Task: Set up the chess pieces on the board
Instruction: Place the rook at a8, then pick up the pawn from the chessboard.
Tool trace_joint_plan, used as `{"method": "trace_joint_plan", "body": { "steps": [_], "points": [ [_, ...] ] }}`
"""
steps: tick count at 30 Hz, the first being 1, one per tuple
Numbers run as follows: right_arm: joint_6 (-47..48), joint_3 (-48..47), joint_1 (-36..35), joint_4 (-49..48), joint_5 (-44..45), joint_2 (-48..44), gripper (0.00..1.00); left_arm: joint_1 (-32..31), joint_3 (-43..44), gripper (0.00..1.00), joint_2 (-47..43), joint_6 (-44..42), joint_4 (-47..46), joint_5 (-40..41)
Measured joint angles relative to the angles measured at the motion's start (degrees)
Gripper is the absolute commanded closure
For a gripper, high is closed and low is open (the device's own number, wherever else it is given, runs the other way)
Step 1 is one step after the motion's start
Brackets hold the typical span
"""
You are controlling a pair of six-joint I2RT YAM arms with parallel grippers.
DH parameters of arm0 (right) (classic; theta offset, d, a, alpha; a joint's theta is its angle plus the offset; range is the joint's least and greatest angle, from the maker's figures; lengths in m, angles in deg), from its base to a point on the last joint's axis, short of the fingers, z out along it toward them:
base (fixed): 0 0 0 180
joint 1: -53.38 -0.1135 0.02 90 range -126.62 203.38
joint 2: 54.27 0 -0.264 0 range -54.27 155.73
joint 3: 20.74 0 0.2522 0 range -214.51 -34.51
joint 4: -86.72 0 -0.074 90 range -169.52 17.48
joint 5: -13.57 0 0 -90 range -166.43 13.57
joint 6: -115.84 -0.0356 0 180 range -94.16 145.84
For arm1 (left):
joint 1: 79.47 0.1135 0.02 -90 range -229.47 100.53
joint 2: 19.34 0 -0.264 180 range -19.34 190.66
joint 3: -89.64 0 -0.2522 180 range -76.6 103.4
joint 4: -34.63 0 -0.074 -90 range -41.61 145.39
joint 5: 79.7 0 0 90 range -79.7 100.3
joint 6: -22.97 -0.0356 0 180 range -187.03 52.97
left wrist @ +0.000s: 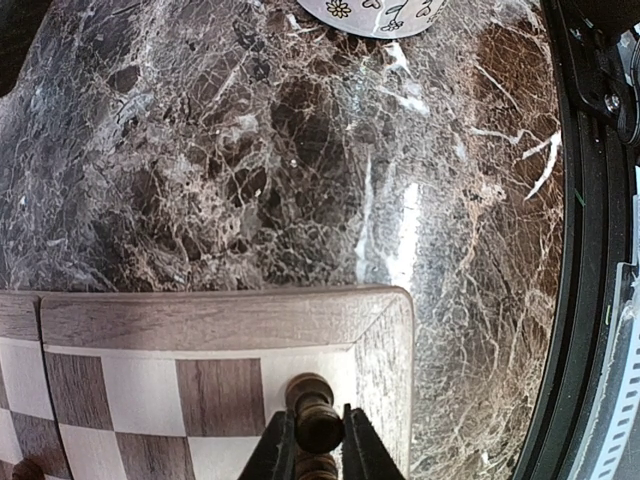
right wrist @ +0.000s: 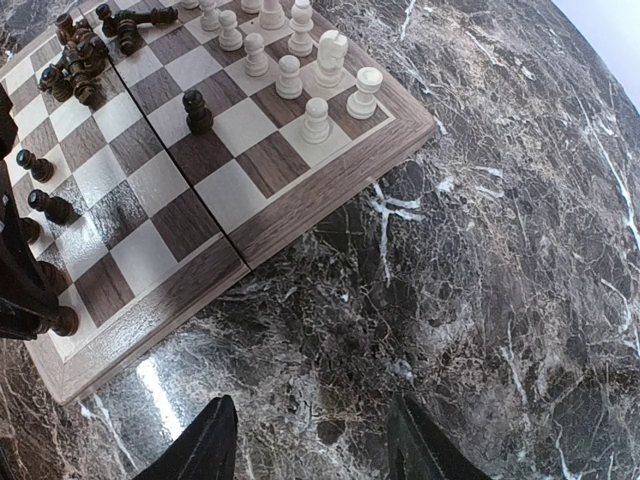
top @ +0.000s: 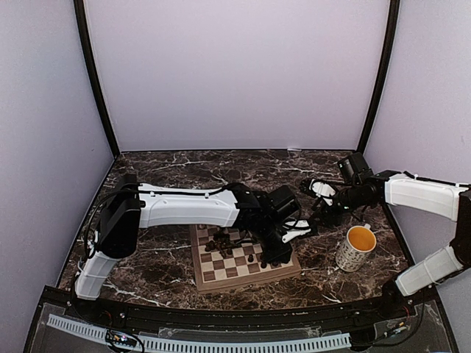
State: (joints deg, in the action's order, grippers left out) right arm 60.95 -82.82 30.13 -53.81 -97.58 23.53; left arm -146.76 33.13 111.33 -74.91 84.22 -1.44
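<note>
The board [top: 243,282] lies in front of the arm bases, seen close up in the right wrist view [right wrist: 290,215]. Cream chess pieces [right wrist: 300,70] stand along its far edge. Dark pieces lie in a heap [right wrist: 75,60], and a few stand singly [right wrist: 197,110]. My left gripper [left wrist: 318,450] is shut on a dark brown piece [left wrist: 318,425] over the light corner square of the board [left wrist: 200,320]; from above this gripper [top: 276,254] hangs over the board's right side. My right gripper [right wrist: 315,440] is open and empty above the marble beside the board, right of it [top: 318,219].
A speckled mug [top: 357,246] with a yellow inside stands on the marble to the right of the board, and its flowered base shows at the top of the left wrist view [left wrist: 375,15]. The black table rail [left wrist: 585,250] runs close to the board's corner.
</note>
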Motion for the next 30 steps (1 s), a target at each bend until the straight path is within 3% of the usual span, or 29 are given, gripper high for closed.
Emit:
{"method": "trace_joint_plan", "body": {
  "steps": [6, 18, 25, 30],
  "points": [
    [0.0, 0.0, 0.0, 0.0, 0.0, 0.0, 0.47, 0.0, 0.0, 0.80, 0.0, 0.1, 0.0, 0.0],
    [0.0, 0.0, 0.0, 0.0, 0.0, 0.0, 0.47, 0.0, 0.0, 0.62, -1.7, -0.1, 0.2, 2.4],
    [0.0, 0.0, 0.0, 0.0, 0.0, 0.0, 0.47, 1.4, -2.9, 0.61, -13.7, 0.8, -2.4, 0.7],
    [0.0, 0.0, 0.0, 0.0, 0.1, 0.0, 0.47, 6.2, -7.5, 0.66, -20.0, 5.3, -6.8, 1.9]
  ]
}}
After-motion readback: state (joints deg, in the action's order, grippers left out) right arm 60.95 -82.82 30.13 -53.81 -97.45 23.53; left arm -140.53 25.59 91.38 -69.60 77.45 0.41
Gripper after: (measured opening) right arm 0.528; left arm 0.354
